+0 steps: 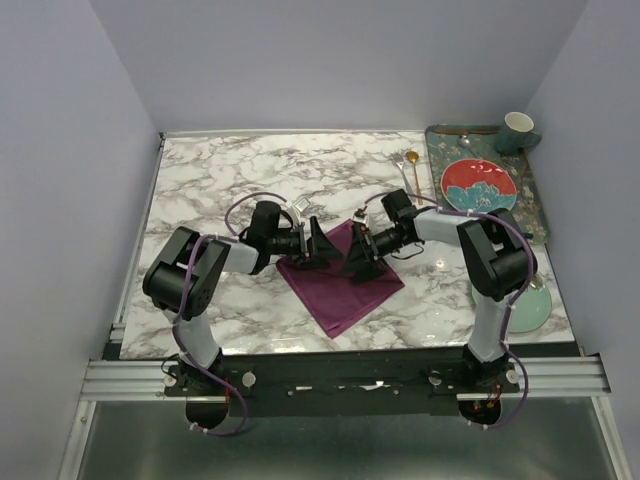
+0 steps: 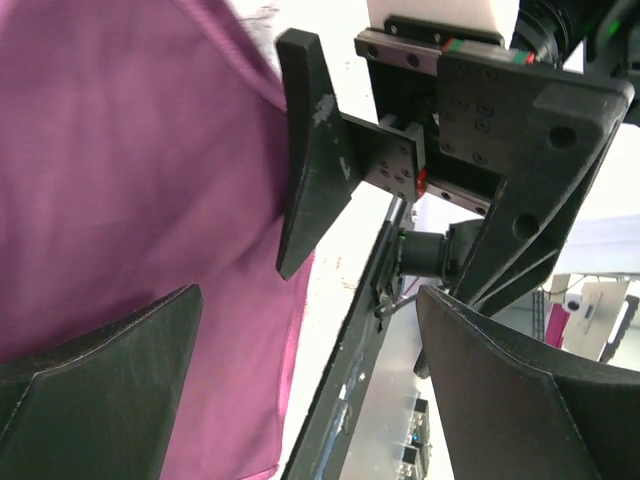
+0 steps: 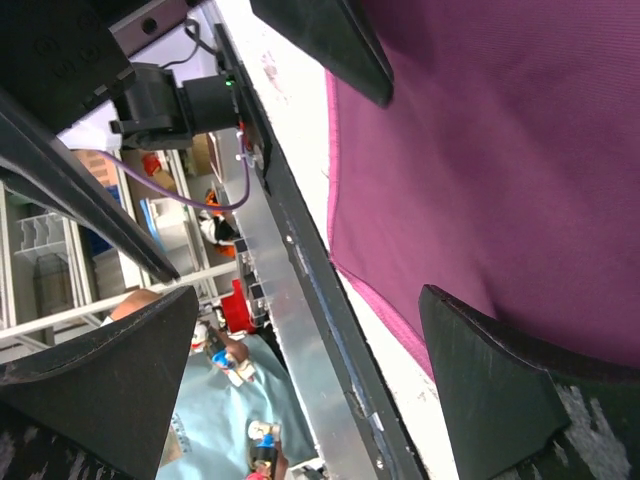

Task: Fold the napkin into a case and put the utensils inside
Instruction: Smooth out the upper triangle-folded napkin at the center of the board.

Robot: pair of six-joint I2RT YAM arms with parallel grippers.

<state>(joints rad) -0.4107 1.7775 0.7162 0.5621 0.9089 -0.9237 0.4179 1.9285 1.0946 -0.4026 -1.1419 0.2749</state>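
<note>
The plum-purple napkin lies flat on the marble table as a tilted rectangle; it also shows in the left wrist view and the right wrist view. My left gripper hovers open over its upper left edge, and my right gripper hovers open over its upper right part, the two facing each other closely. Nothing sits between the left fingers or the right fingers. A gold spoon lies behind the napkin. I cannot pick out the fork.
A patterned tray at the back right carries a red plate and a teal mug. A pale green plate sits at the right front, by the right arm. The table's front edge runs just past the napkin.
</note>
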